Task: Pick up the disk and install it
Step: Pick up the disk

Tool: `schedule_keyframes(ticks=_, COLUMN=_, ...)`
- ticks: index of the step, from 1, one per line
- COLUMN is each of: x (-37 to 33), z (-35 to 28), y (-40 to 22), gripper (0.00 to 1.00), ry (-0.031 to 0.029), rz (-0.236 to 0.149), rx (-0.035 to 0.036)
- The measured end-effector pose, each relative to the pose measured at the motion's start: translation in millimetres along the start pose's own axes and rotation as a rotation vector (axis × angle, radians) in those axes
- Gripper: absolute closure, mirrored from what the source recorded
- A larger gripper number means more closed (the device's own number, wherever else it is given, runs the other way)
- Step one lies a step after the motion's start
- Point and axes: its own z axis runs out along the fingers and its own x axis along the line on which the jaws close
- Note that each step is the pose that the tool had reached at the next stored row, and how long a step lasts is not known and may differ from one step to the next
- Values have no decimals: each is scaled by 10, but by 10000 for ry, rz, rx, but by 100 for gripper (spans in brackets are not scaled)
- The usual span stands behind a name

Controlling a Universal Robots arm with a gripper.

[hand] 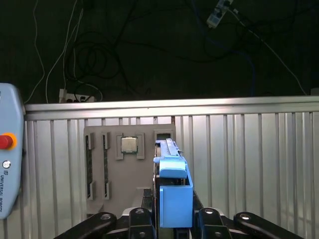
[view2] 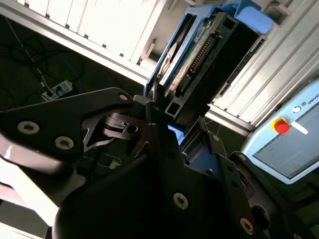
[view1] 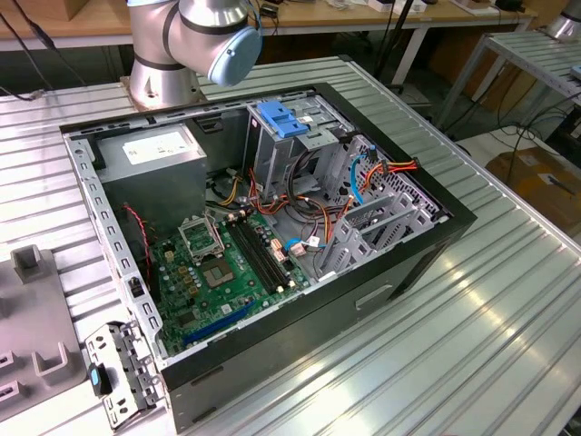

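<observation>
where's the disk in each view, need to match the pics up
Exterior view: the open computer case on the ribbed table, the arm's base behind it.
First wrist view: the disk stands edge-on in the claw, in front of the grey tray.
Second wrist view: the disk is edge-on, blue rails showing, at the claw's fingertips.
Shared landmark: the ribbed table.

Ribbed metal table (view1: 508,300); disk (hand: 174,196) framed in plastic.

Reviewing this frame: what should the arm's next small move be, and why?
Probably a short move across toward the computer case. The gripper appears closed on the disk, which is held on edge high above the grey fixture tray; the tray is already cleared, so the arm can head to the computer case.
</observation>
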Motion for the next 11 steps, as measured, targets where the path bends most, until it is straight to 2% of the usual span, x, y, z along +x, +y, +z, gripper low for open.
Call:
schedule_keyframes(ticks=6, x=-1, z=-3, y=-16, gripper=63, ry=1, rz=0, rx=-2)
schedule_keyframes(ticks=11, x=-4, z=-1, y=-106, gripper=63, ry=4, rz=0, rx=-1)
